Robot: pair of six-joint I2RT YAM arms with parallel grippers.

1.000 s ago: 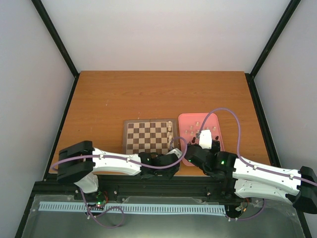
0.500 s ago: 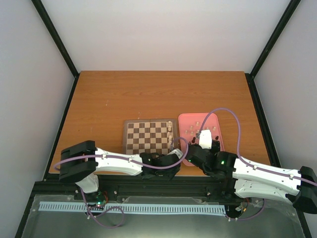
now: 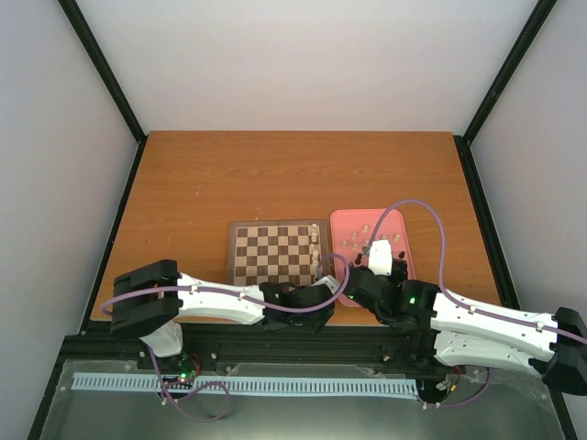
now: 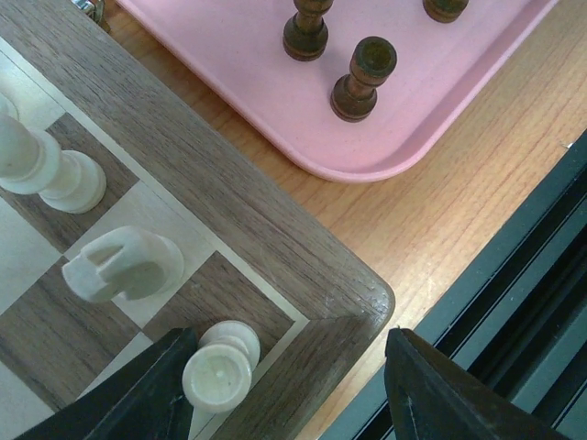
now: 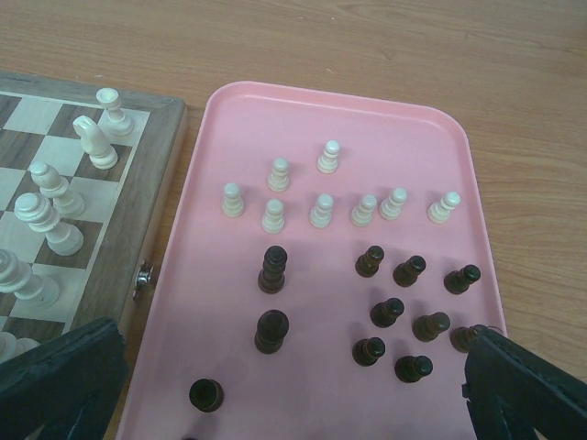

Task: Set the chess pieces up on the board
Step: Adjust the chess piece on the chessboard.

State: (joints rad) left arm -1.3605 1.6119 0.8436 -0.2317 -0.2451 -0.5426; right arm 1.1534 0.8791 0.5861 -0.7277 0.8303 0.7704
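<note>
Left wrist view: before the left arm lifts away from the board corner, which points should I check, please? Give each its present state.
1. Left gripper open, holding nothing: ok.
2. Cream rook upright at the board corner: ok.
3. Rook free of the finger beside it: cannot tell; they look very close.
4. Right gripper open above the pink tray: ok.
5. Setup finished: not ok; cream pawns and dark pieces stand in the tray.

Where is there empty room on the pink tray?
The pink plastic tray is bare along its far edge, beyond the small cream wooden pawns, and down its left side by the checked wooden chessboard. Its near right part is crowded with dark brown pieces.
</note>
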